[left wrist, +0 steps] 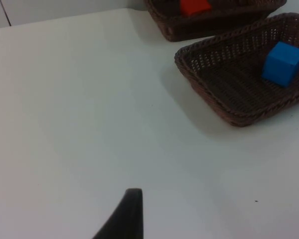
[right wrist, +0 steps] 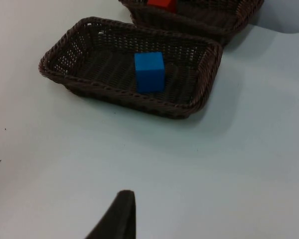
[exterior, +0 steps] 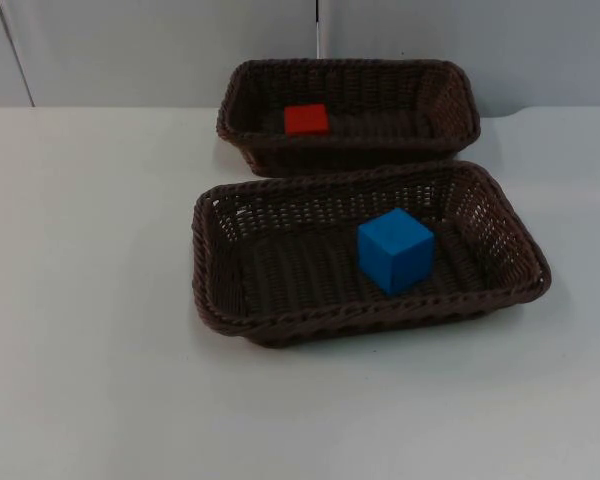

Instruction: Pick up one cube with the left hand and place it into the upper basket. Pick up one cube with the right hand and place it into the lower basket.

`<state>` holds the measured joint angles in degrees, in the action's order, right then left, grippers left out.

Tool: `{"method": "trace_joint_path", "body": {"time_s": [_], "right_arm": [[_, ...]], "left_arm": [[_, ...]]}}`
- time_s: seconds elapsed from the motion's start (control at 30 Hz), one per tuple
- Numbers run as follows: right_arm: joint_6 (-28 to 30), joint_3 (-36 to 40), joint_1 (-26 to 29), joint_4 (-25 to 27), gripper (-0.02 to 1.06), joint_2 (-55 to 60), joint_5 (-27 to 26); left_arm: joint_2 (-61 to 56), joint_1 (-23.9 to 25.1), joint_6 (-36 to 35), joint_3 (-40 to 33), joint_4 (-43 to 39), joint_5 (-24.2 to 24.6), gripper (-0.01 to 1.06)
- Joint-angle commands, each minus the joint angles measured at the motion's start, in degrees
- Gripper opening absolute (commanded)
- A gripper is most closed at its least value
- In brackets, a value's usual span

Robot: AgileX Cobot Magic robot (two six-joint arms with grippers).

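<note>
One black fingertip of the left gripper [left wrist: 124, 214] shows in the left wrist view, a dark tapered blade with a blunt, squared tip, leaning slightly to one side. It hangs above the white table [left wrist: 89, 124], touching nothing and holding nothing. One black fingertip of the right gripper [right wrist: 117, 216] shows in the right wrist view, of the same tapered shape and with the same slight lean, likewise above bare table and free of any load. Whether either gripper's fingers are spread or closed cannot be told.
</note>
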<state>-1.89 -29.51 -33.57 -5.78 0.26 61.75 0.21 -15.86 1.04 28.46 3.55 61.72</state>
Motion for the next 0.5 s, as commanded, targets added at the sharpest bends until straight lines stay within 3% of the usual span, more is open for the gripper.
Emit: {"method": "trace_joint_path", "body": {"time_s": [0.0,0.47], "right_arm": [[-0.1,0.1,0.2,0.0,1.05,-0.3,0.1],[-0.1,0.1,0.2,0.0,1.05,-0.3,0.1]], "left_arm": [[-0.2,-0.1,-0.4,-0.1,0.3,-0.2,1.05],[-0.2,-0.1,-0.4,-0.1,0.3,-0.2,1.05]]}}
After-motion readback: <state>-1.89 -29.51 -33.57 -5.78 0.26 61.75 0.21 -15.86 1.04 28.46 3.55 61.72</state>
